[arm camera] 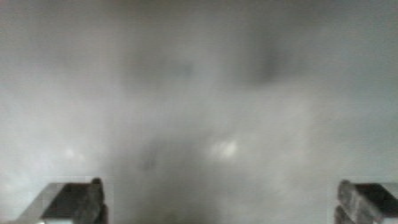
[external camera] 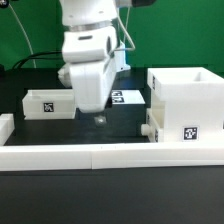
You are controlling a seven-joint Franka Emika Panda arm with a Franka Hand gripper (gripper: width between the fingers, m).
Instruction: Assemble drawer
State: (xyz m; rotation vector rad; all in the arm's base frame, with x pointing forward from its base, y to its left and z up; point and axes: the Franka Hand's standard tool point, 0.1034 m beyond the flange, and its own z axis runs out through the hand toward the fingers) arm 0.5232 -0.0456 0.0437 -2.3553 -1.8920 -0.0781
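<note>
We're looking at a black table point(external camera: 40, 205) with a green backdrop point(external camera: 30, 30) hanging behind it. A long low white rail point(external camera: 110, 155) is running from side to side across the front. The marker board point(external camera: 128, 97) is lying flat further back, partly hidden by the white arm point(external camera: 88, 45).

The exterior view is giving us the whole layout. In it, though, the gripper point(external camera: 99, 117) is showing only as a pale grey tip just above the table, and its spread can't be read. The wrist view is filling that gap: the two fingers point(arm camera: 71, 203) are sitting at opposite edges of the picture, so the pincer is spread wide and gripping nothing. Everything beyond them is dissolving into grey blur, so this view is telling us nothing about the parts.

Now the drawer. Its tall casing point(external camera: 185, 100) is standing upright on the exterior view's right of the gripper, near but clearly apart, and is showing a tag low on its front face. One shallow tray point(external camera: 45, 103) is sitting on the exterior view's left. Its near end is disappearing behind the arm, so I can't tell whether they're touching.
</note>
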